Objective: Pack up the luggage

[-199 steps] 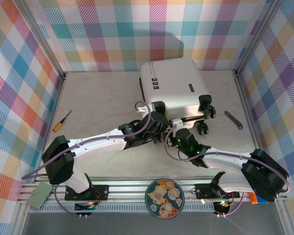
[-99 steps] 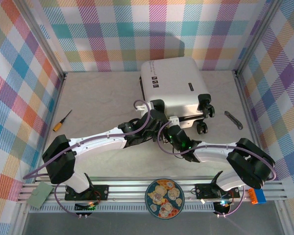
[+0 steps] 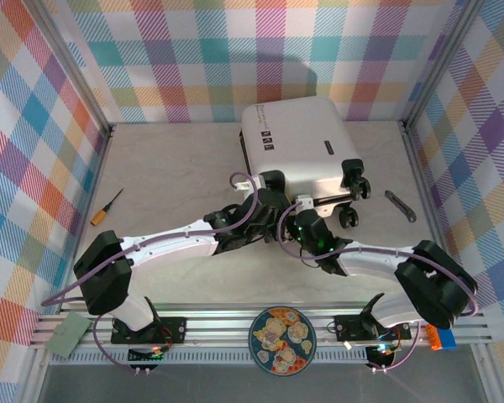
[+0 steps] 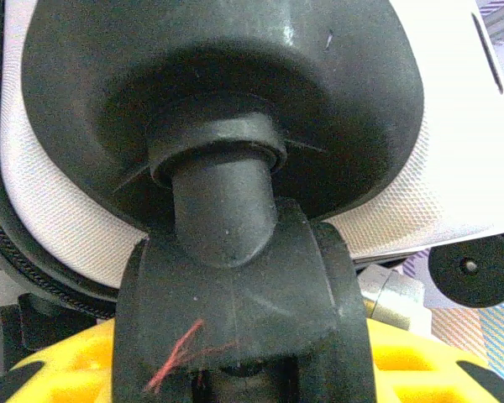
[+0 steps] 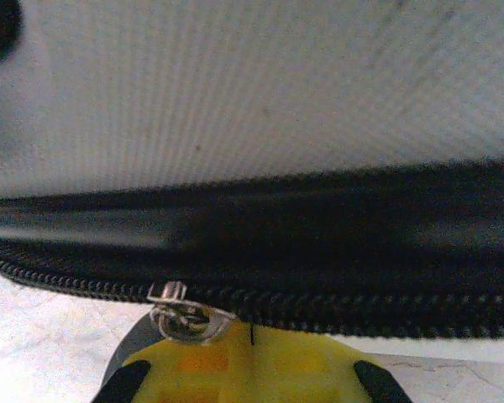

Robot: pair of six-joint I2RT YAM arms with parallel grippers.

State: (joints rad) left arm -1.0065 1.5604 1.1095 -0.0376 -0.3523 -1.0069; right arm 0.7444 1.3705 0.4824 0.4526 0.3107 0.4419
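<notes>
The luggage (image 3: 298, 147) lies closed and flat on the table (image 3: 168, 168), toward the back and a little right of the middle, its wheeled end facing the arms. Both arms reach to that near end. The left gripper (image 3: 271, 186) is at the near left corner, its jaws clamped on the black wheel (image 4: 235, 277) there; in the left wrist view the caster stands between the yellow fingers (image 4: 59, 369), with the white shell just behind it. The right gripper (image 3: 301, 206) is just beside it, at the near edge of the case, with its jaws pressed together. In the right wrist view the tips sit right under the black zipper (image 5: 336, 312), touching the band, and the small silver metal pull (image 5: 181, 317) rests against the left fingertip. Whether the pull is pinched cannot be told.
</notes>
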